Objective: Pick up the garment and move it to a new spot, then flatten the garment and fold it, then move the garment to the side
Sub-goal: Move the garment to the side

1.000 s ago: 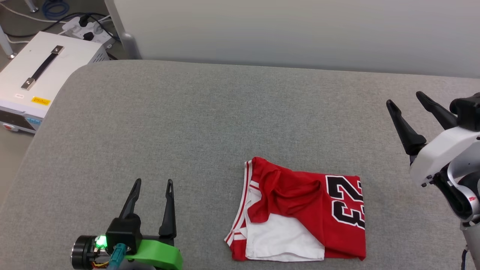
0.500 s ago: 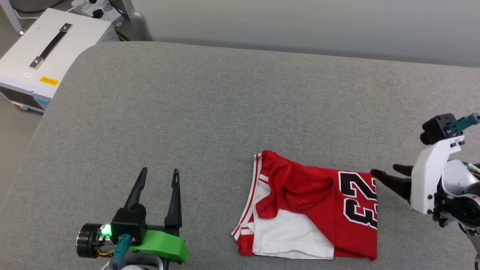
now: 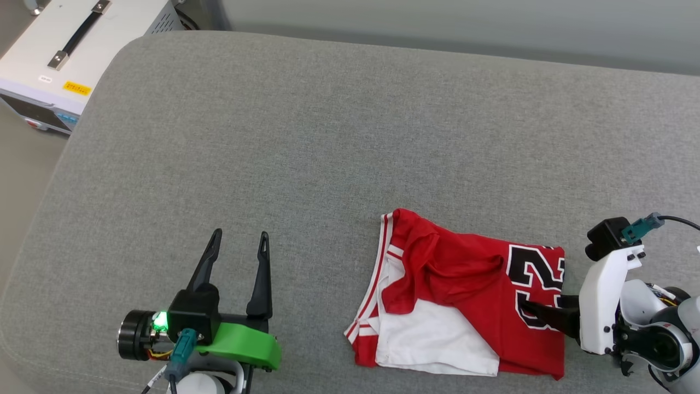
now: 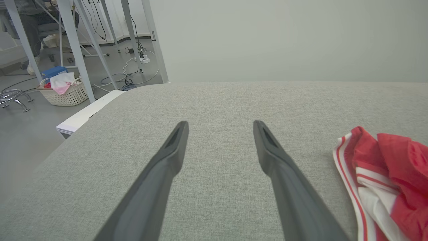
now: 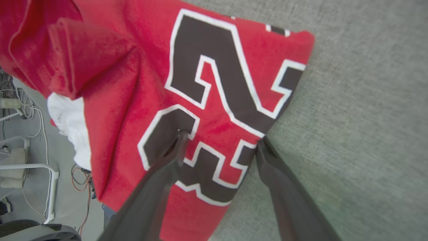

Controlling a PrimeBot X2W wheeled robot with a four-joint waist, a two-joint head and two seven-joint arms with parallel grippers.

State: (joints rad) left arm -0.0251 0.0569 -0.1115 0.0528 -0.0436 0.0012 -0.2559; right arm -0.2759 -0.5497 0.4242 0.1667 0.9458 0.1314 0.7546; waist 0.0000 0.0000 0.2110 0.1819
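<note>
Grey padded tabletop (image 3: 328,137), pale wall (image 3: 437,16) behind at 12 o'clock, white box (image 3: 60,49) with a black handle off the 10 o'clock corner. Bare grey cloth over most of the top.

At 5 o'clock in the head view: the garment (image 3: 465,306), lying as a rough folded rectangle, long axis from 9 to 3 o'clock. Striped trim (image 3: 377,257) along the 9 o'clock end, white sleeve (image 3: 432,339) showing at 7 o'clock, black lettering (image 3: 538,273) at the 3 o'clock end. Rumpled in the middle, not quite flat.

Right gripper (image 5: 221,137) at that 3 o'clock end, fingers aimed toward 9 o'clock, along the long axis. Spread wide, clasping nothing. From the right wrist view: one fingertip over a black numeral, the other right at the fabric's edge, on the red-grey border. Touching or hovering just above: cannot tell.

Left gripper (image 3: 240,234) well apart, out at 9 o'clock from the garment, low over bare cloth, fingers toward 12 o'clock, likewise spread and empty.

Judged from the fold: flattening and folding apparently still to do, shifting to the side after that. Plainly the right arm's move next, being nearer by far. Hinges on the straddle: short lettered edge between the two fingers, set for a pinch through all layers. Likely risk: catching the top layer alone and dragging the fold open, given the loose rumple toward 9 o'clock.
</note>
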